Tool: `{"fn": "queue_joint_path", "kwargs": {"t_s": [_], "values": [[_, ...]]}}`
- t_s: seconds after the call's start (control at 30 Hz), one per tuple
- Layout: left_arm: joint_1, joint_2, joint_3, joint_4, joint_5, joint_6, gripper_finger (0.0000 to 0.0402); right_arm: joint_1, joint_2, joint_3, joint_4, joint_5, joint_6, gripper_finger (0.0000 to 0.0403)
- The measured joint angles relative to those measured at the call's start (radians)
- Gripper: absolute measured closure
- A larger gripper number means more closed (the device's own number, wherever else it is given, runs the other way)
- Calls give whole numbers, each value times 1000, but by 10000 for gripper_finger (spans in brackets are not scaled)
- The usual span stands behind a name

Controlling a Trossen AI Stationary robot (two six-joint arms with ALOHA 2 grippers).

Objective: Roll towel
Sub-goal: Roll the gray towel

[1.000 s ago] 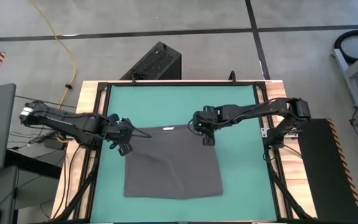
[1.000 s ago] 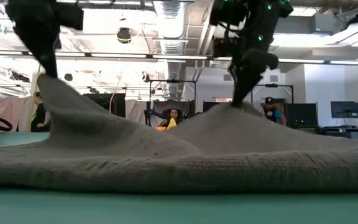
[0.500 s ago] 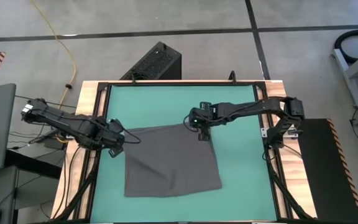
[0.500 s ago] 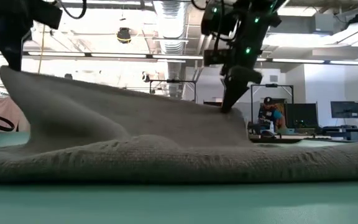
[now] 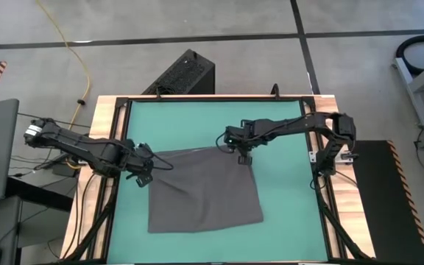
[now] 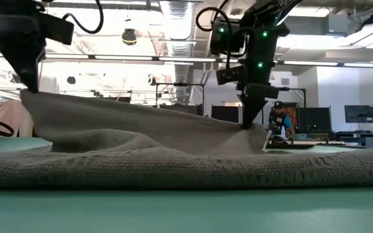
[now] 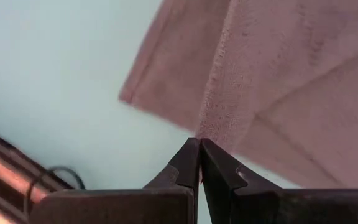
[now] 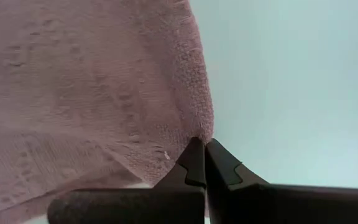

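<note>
Towel (image 5: pixel 205 191) far edge spanning left–right | left gripper (image 5: pixel 147 168) pinching left corner, right gripper (image 5: pixel 239 149) pinching right corner | lying toward near side of green mat (image 5: pixel 197 121), still spread out

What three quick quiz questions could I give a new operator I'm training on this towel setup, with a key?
1. True or false: both grippers are shut on the towel.
2. Which part of the towel is raised off the green mat: A) far edge, B) near edge, C) none?
3. Fill in: the left gripper and right gripper each hold a far ____ of the towel.

Key: 1 true; 2 A; 3 corner.
</note>
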Motion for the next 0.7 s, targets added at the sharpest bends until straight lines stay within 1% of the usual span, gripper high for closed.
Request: {"fn": "queue_joint_path", "kwargs": {"t_s": [0.13,0.3,0.37,0.5,0.53,0.6,0.7], "values": [[3,0,-27,-10,-16,-27,401,-7,4,0,51,-19,-9,386],[31,1,-107,14,-3,-37,401,-24,6,0,58,-27,-12,384],[48,0,-136,36,-44,-20,401,-30,6,1,53,-26,-10,382],[74,0,-165,84,-220,-21,401,-42,6,-1,49,-26,-7,380],[81,0,-165,87,-244,-27,401,-42,6,-1,51,-26,-9,381],[97,0,-167,103,-269,-15,401,-42,7,-1,55,-26,-11,381],[115,0,-167,132,-265,-10,401,-42,7,-1,66,-26,-11,372]]}}
